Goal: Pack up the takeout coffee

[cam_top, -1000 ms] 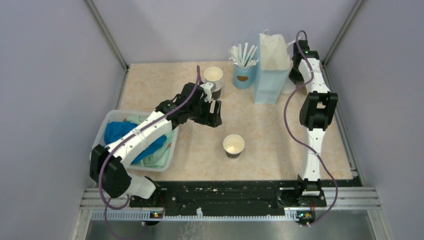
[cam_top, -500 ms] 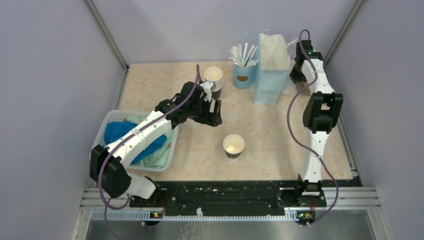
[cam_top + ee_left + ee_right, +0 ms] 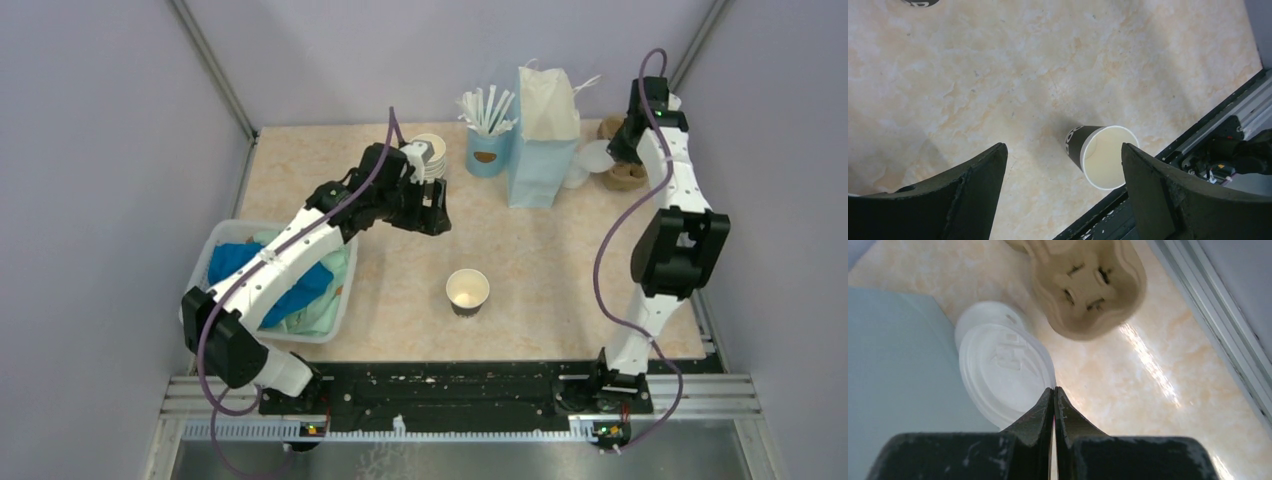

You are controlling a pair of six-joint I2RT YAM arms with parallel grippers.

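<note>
In the overhead view, a loose white lid is sitting toward 2 o'clock on the table [image 3: 560, 260]. It is resting just at 3 o'clock of the light blue paper bag [image 3: 543, 150], and a brown cup carrier [image 3: 628, 177] is lying just at the lid's own 3 o'clock.

In the right wrist view, the right gripper [image 3: 1054, 390] is hanging over this spot with its fingers pressed flat together. Its tips are holding a second loose lid by the near rim.

The left gripper [image 3: 436, 208] is hovering at about 11 o'clock of the table's middle, with its jaws spread wide and nothing between them. A lidless cup [image 3: 467, 290] is standing upright at its 5 o'clock, well apart. A stack of lidless cups [image 3: 428, 148] is standing just at its 12 o'clock, partly hidden by the wrist. A blue cup of sticks [image 3: 487, 150] is standing just at 9 o'clock of the bag. A bin [image 3: 215, 250] of cloths is sitting at 8 o'clock on the table.
</note>
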